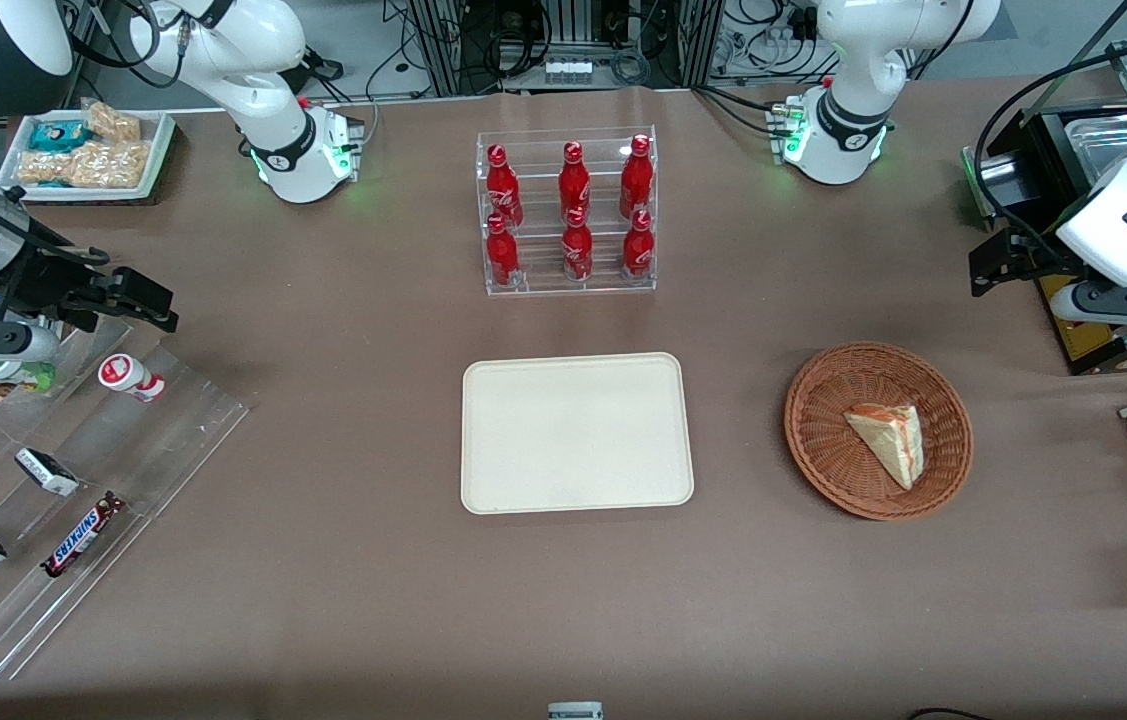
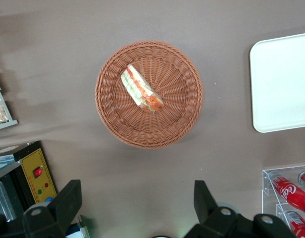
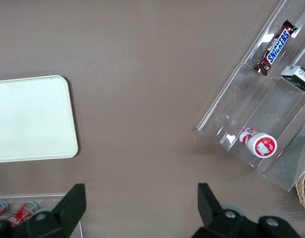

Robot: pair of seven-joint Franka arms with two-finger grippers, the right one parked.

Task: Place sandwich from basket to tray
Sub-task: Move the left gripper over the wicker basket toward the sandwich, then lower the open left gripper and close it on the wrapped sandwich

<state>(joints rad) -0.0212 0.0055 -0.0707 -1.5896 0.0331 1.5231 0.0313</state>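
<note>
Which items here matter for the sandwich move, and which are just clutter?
Job: sandwich lying in the basket; bare tray beside it; left gripper open above the table, holding nothing.
Clutter: Coca-Cola bottle rack, Snickers bar, snack tray.

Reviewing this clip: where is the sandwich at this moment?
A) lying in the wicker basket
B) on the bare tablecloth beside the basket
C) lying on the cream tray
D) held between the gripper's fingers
A. The sandwich lies inside the basket, the tray has nothing on it, and the open gripper hangs above the table beside the basket, holding nothing.
</note>
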